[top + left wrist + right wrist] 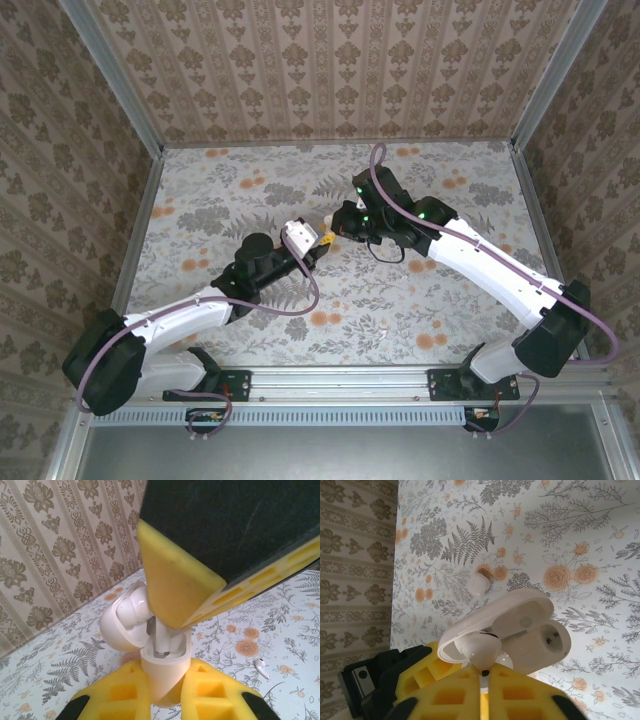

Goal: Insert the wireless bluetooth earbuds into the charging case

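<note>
Now: left hand (pixel 165 692) clamped on open case (pixel 162 667), raised off tabletop (pixel 282 607). Right hand (pixel 484 682) pinched on bud (pixel 477 650), stem entering socket. Align stem square, press gently, release once seated. Second bud (pixel 260 664) on tabletop.

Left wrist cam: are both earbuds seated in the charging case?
No: one earbud lies loose on the table, to the right of the open charging case.
</note>
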`<state>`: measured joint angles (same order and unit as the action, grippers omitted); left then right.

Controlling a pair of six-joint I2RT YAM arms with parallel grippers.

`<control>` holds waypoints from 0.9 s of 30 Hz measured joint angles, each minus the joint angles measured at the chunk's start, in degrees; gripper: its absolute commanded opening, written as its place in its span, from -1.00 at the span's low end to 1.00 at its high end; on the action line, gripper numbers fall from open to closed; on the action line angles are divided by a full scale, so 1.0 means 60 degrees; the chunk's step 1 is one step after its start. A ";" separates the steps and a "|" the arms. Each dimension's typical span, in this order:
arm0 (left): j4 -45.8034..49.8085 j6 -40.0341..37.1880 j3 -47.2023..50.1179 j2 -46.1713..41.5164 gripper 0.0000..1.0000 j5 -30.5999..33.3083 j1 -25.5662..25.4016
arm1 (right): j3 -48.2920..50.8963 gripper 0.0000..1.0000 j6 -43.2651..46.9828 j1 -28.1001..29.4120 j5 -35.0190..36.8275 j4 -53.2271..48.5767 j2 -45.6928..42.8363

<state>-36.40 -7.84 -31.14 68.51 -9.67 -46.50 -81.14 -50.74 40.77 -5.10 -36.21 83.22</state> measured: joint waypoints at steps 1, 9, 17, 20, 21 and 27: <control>0.0000 0.0004 0.0000 0.0000 -1.00 -0.0022 0.0000 | 0.0000 -0.61 0.0018 0.0000 0.0000 -0.0004 -0.0004; 0.0007 0.0000 0.0066 -0.0004 -1.00 -0.0164 -0.0015 | 0.0000 -0.44 0.0120 0.0000 -0.0004 0.0000 -0.0004; 0.0000 0.0004 0.0069 -0.0120 -1.00 -0.0171 -0.0051 | 0.0000 -0.33 0.0321 0.0000 0.0000 -0.0051 -0.0004; 0.0004 0.0000 0.0069 -0.0124 -1.00 -0.0240 -0.0058 | 0.0000 -0.32 0.0601 0.0000 0.0000 -0.0149 -0.0004; 0.0007 0.0000 0.0069 -0.0124 -1.00 -0.0280 -0.0058 | -0.0004 -0.32 0.0703 0.0000 0.0000 -0.0197 -0.0004; 0.0015 0.0007 0.0069 -0.0124 -1.00 -0.0714 -0.0058 | -0.0175 -0.31 0.1472 0.0000 0.0000 -0.0525 -0.0004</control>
<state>-36.32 -7.79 -30.72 67.77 -13.96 -46.85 -82.19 -41.91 40.77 -5.10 -39.35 83.20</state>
